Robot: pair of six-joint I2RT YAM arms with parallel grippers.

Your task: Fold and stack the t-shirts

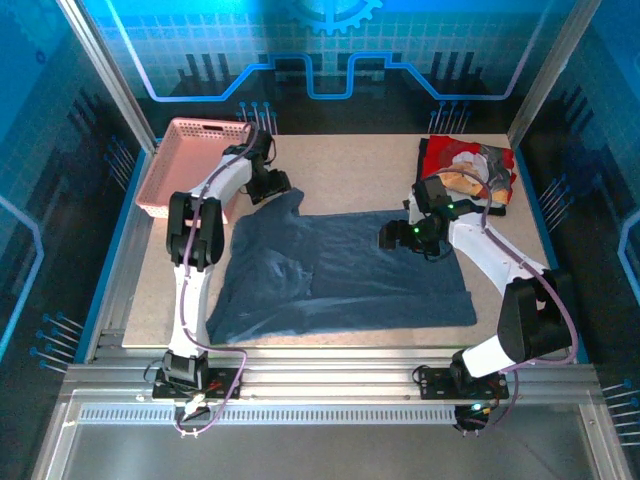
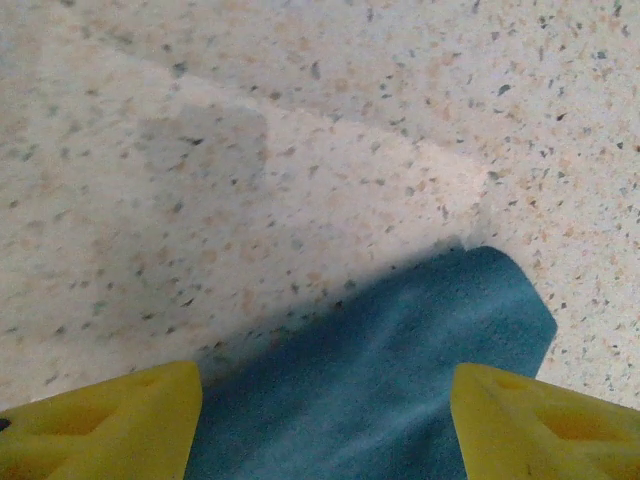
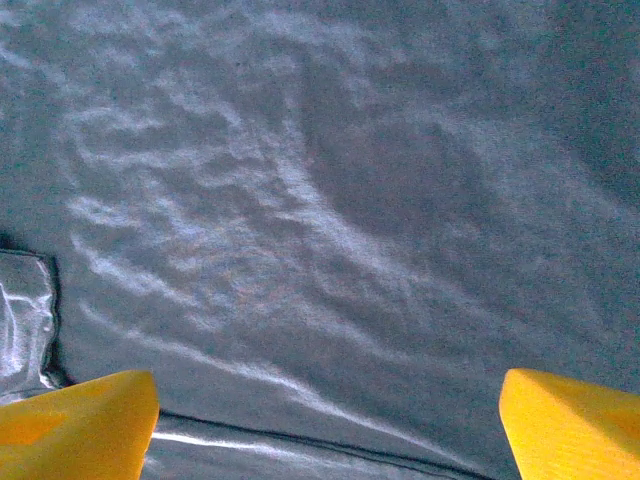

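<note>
The slate-blue t-shirt (image 1: pixel 350 275) lies spread flat in the middle of the surface (image 1: pixel 360 160), and the red and black t-shirt (image 1: pixel 470 170) sits folded at the far right corner. Both the left end effector (image 1: pixel 268 186) and the right end effector (image 1: pixel 393 238) are released and hold nothing. I think a grip on the sleeve tip (image 2: pixel 440 330) alone may slip, and a pinch in the middle of the cloth may drag it into wrinkles. The top view gives the whole layout; the wrist views give the sleeve tip between the left fingers and fine ripples under the right ones.

Left fingers (image 2: pixel 110 425) apart, angled downward; right fingers (image 3: pixel 75 425) wider apart, facing downward.
</note>
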